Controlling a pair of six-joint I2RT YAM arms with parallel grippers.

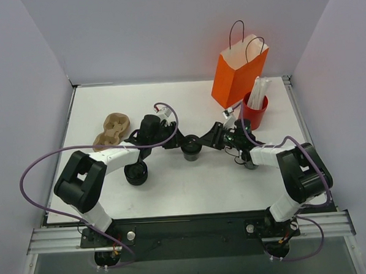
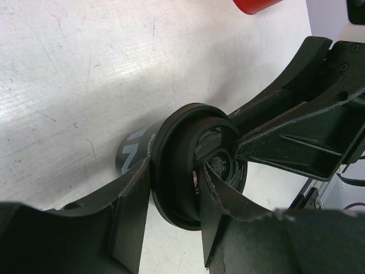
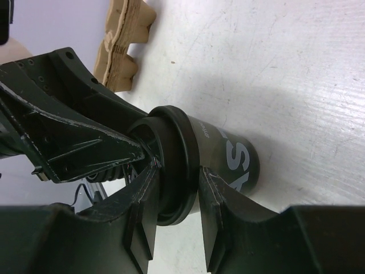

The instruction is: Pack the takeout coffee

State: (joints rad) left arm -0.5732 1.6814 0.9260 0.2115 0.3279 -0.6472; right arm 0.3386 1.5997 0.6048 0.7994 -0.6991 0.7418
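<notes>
The takeout coffee [image 1: 192, 152], a small dark cup with white lettering and a black lid, stands upright at mid-table. My left gripper [image 1: 182, 142] reaches it from the left and my right gripper [image 1: 203, 141] from the right. In the left wrist view the left gripper [image 2: 174, 182] straddles the lid [image 2: 177, 165], one finger under the rim and the other on the lid's top. The cup body [image 2: 134, 151] shows behind it. In the right wrist view the right gripper [image 3: 178, 182] pinches the same rim, one finger on the lid and one against the cup [image 3: 234, 157].
An orange paper bag [image 1: 238, 69] stands open at the back right, with a red cup of white straws [image 1: 254, 109] in front of it. A brown cardboard carrier [image 1: 112, 129] lies at the left. A low black round stack [image 1: 136, 174] sits near the left arm.
</notes>
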